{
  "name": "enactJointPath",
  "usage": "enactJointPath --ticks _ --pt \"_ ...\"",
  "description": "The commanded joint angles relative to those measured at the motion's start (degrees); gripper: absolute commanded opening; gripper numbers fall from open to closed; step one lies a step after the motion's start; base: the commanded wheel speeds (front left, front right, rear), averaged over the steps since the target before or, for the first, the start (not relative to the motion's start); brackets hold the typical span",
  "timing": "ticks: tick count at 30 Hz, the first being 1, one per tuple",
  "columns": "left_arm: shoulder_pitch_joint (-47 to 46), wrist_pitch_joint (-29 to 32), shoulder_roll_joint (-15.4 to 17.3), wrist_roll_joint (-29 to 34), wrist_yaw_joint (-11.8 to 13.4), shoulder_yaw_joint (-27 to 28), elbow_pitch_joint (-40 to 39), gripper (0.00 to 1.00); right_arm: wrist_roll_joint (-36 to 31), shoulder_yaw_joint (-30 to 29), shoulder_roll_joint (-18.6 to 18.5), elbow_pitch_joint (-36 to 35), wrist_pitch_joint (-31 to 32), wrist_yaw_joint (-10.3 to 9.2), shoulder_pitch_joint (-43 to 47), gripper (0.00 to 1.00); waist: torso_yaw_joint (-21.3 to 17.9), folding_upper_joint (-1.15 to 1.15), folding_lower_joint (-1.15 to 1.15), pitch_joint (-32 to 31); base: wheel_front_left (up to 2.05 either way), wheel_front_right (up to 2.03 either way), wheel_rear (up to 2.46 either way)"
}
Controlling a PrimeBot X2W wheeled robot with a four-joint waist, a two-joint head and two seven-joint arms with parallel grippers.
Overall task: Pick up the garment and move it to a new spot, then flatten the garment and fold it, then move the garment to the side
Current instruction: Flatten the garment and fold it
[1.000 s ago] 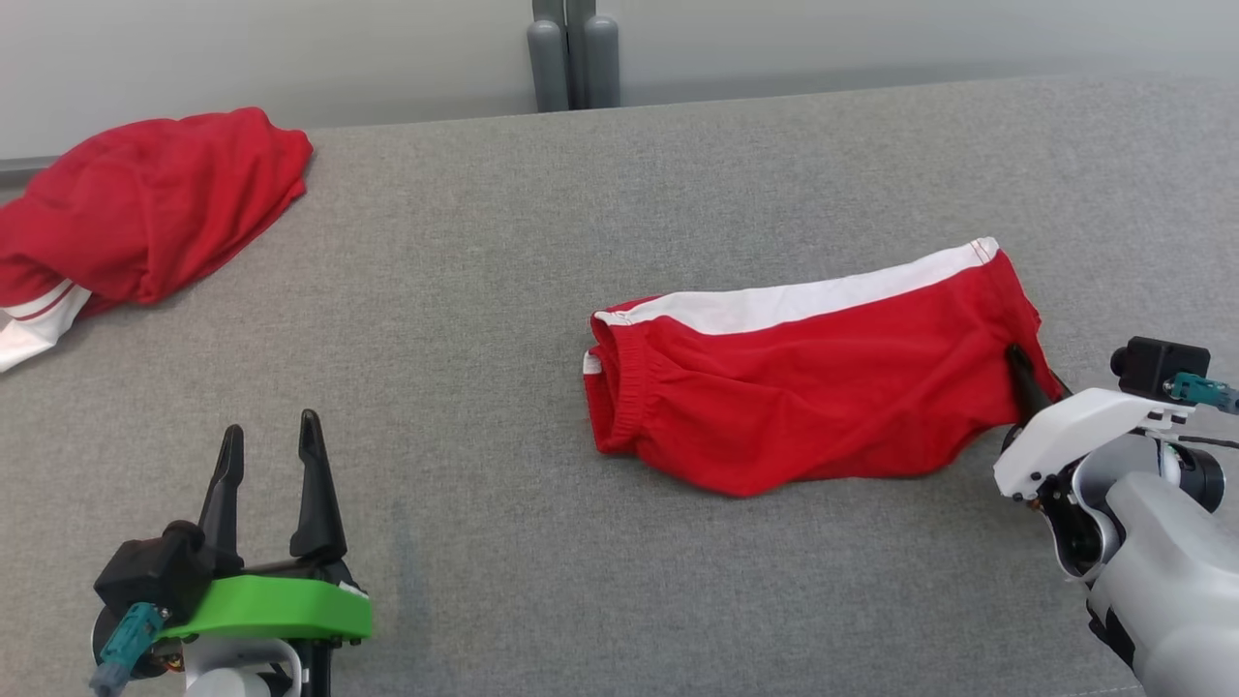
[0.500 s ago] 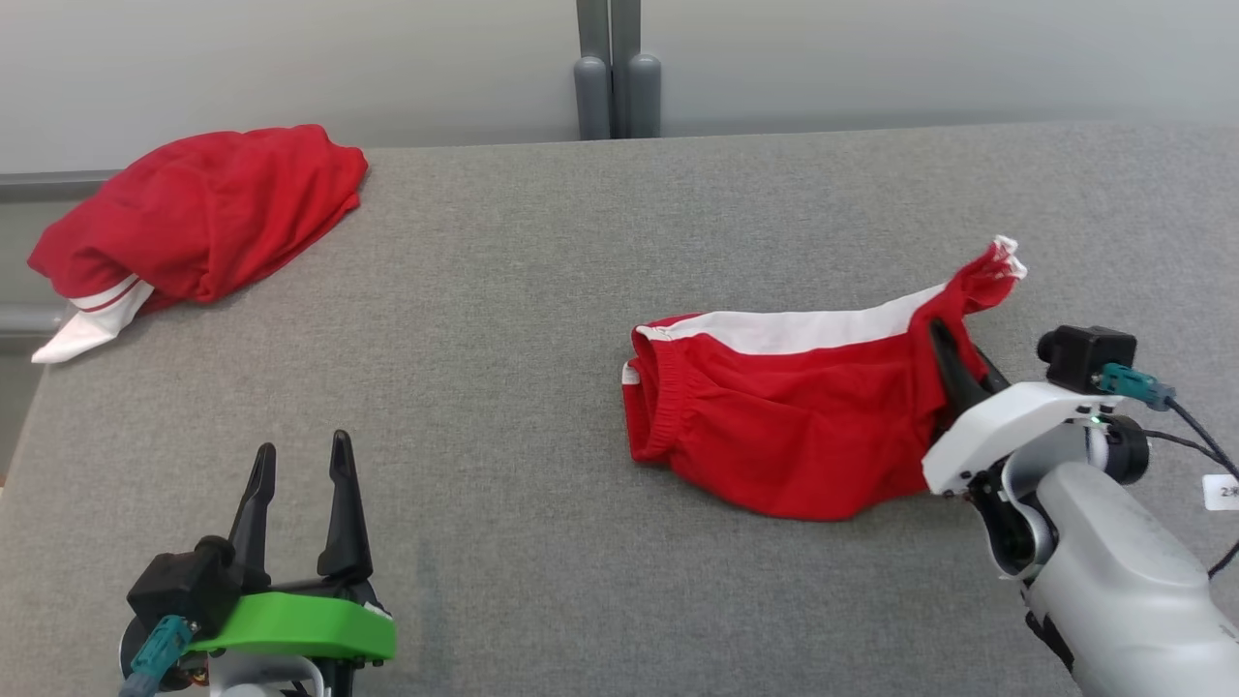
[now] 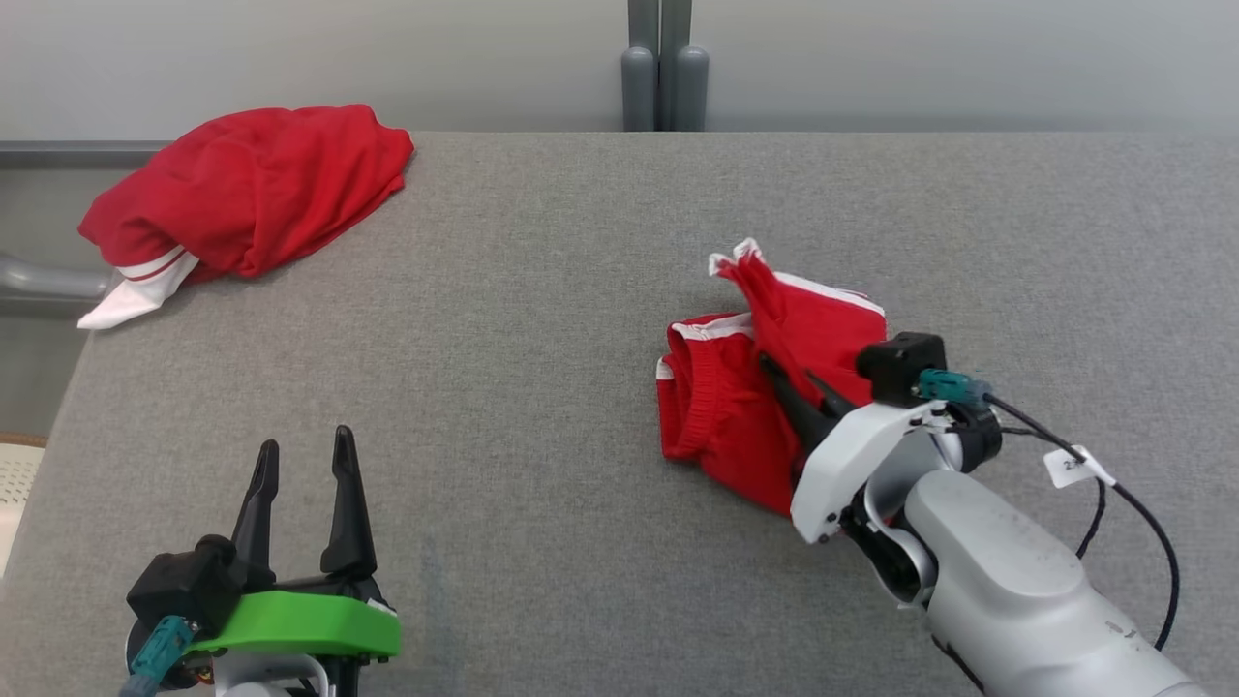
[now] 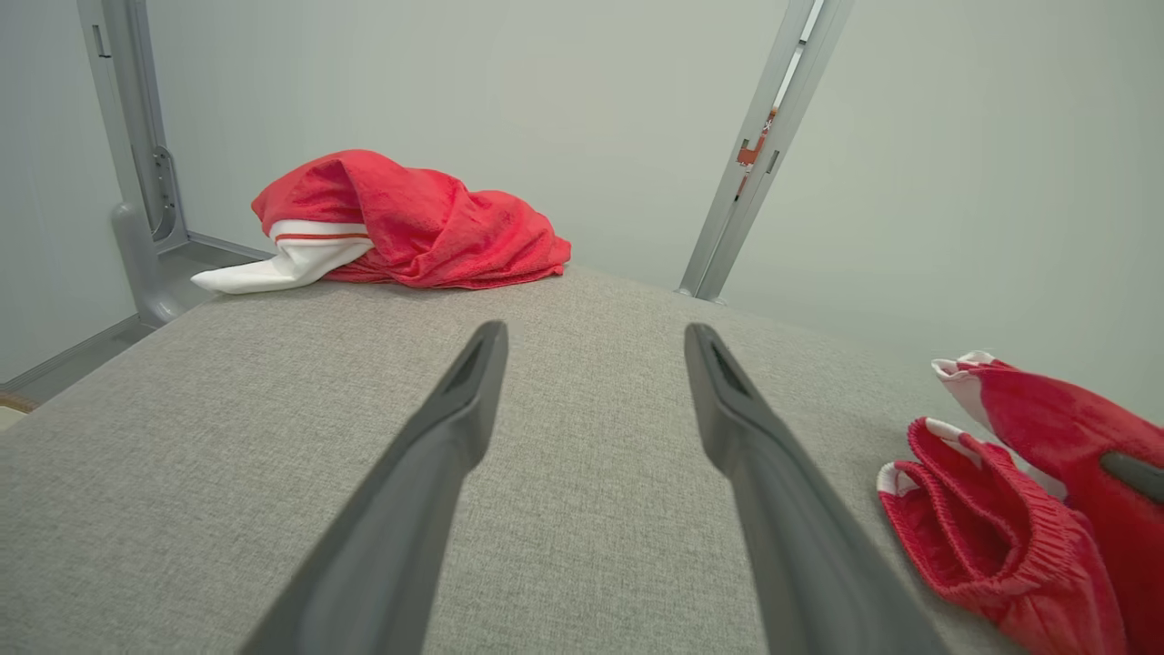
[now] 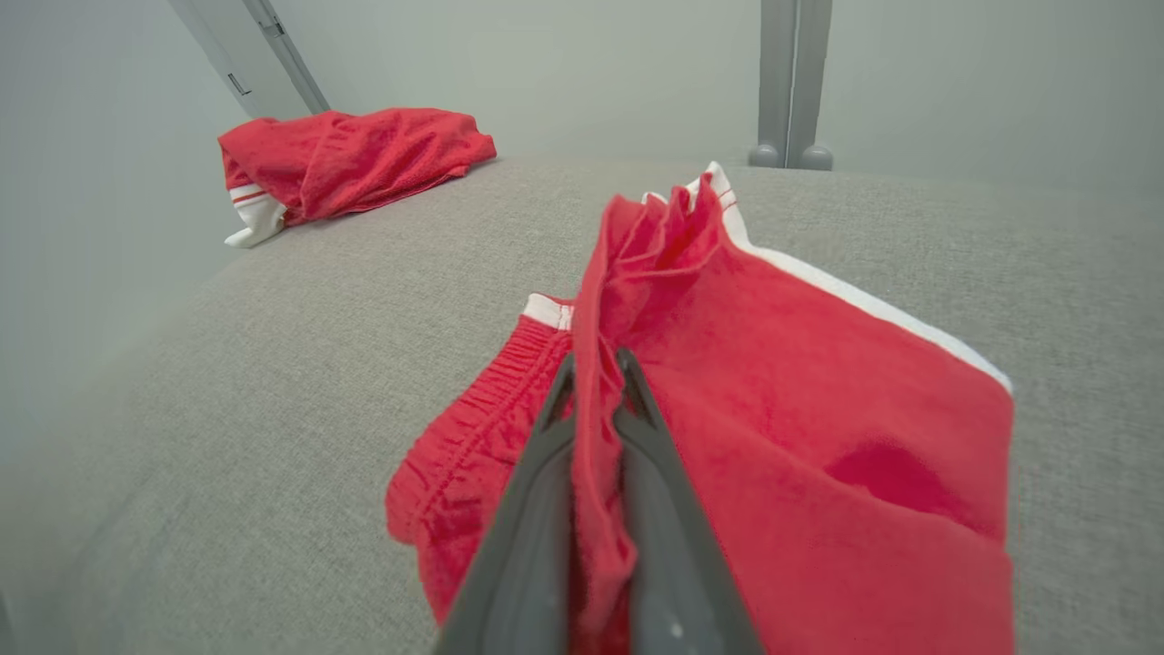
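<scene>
- Landmark: the grey post (image 3: 663, 68) stands upright at the far edge of the counter (image 3: 532, 339).
- Garment (image 3: 736, 407): red shorts with a white side stripe and a gathered elastic waistband. It sits on the counter on the robot's side of the post, slightly to the post's right.
- Garment condition: the waistband end rests on the counter. The other end is raised and bunched, with its white hem pointing toward the post.
- Right claw (image 3: 786, 370): narrow, with both fingers pressed onto a fold of the garment. The right wrist view shows red cloth pinched between the fingers (image 5: 546, 455).
- Left claw (image 3: 305, 440): wide and holding nothing. It is low over the counter, well to the left of the post and on the robot's side of it.
- Second red garment (image 3: 252, 189): a crumpled heap with white trim, left of the post at the counter's far left corner.
- Labelling: a white tag (image 3: 1074, 467) hangs on the black cable (image 3: 1152, 542) of the right arm. Its print is too small to read.
</scene>
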Motion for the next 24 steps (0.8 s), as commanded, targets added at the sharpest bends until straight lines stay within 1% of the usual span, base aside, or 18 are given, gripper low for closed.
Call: enactJointPath --ticks 1,4,7,13,14,15,16,17,21,24 --pt "0.1 0.0 0.1 -0.4 0.2 -0.1 -0.2 1.0 0.1 1.2 0.5 0.1 0.4 -0.04 -0.2 0.0 0.4 0.0 0.0 0.2 0.0 0.0 0.0" --pt "0.0 0.0 0.1 -0.7 0.5 -0.2 -0.4 1.0 0.4 3.8 0.5 0.2 1.3 -0.04 -0.1 0.0 0.6 0.0 0.0 0.4 0.0 0.0 0.0" --pt "0.1 0.0 0.1 -0.9 0.6 -0.3 -0.4 1.0 -0.9 6.2 0.1 1.0 1.6 -0.05 -0.7 0.0 0.6 0.0 0.0 0.6 0.0 0.0 0.0" --pt "0.0 0.0 0.1 -1.1 0.9 -0.1 -0.6 1.0 -1.4 9.4 0.5 1.4 1.5 -0.04 -1.2 0.0 0.2 0.0 0.0 0.8 0.0 0.0 0.0" --pt "-0.1 0.0 0.1 -1.1 1.0 -0.1 -0.6 1.0 -1.3 9.7 0.5 1.4 1.3 -0.04 -1.2 0.14 0.1 0.0 0.0 0.9 0.0 0.0 0.0" --pt "-0.1 0.0 0.1 -1.1 1.0 -0.2 -0.6 1.0 -1.4 10.3 0.6 1.4 1.2 -0.04 -1.2 0.45 0.0 0.0 0.0 0.9 0.0 0.0 0.0" --pt "-0.1 0.0 0.1 -1.2 1.0 -0.3 -0.5 1.0 -1.4 10.8 0.7 1.2 1.0 -0.04 -1.2 0.92 -0.1 0.0 0.0 0.9 0.0 0.0 0.0" --pt "-0.1 0.0 0.1 -1.3 1.0 -0.3 -0.5 1.0 -1.3 11.0 0.8 0.9 0.7 -0.04 -1.1 1.0 -0.2 0.0 0.0 0.9 0.0 0.0 0.0" --pt "-0.1 0.0 0.1 -1.4 1.1 -0.9 -0.4 1.0 -0.3 11.5 0.8 -0.6 -1.0 -0.04 -0.6 1.0 -0.8 0.0 0.0 0.8 0.0 0.0 0.0" --pt "0.0 0.0 0.1 -1.7 1.2 -1.3 -0.4 1.0 0.1 10.9 0.1 -1.8 -2.1 -0.05 0.1 1.0 -1.3 0.0 0.0 0.7 0.0 0.0 0.0"
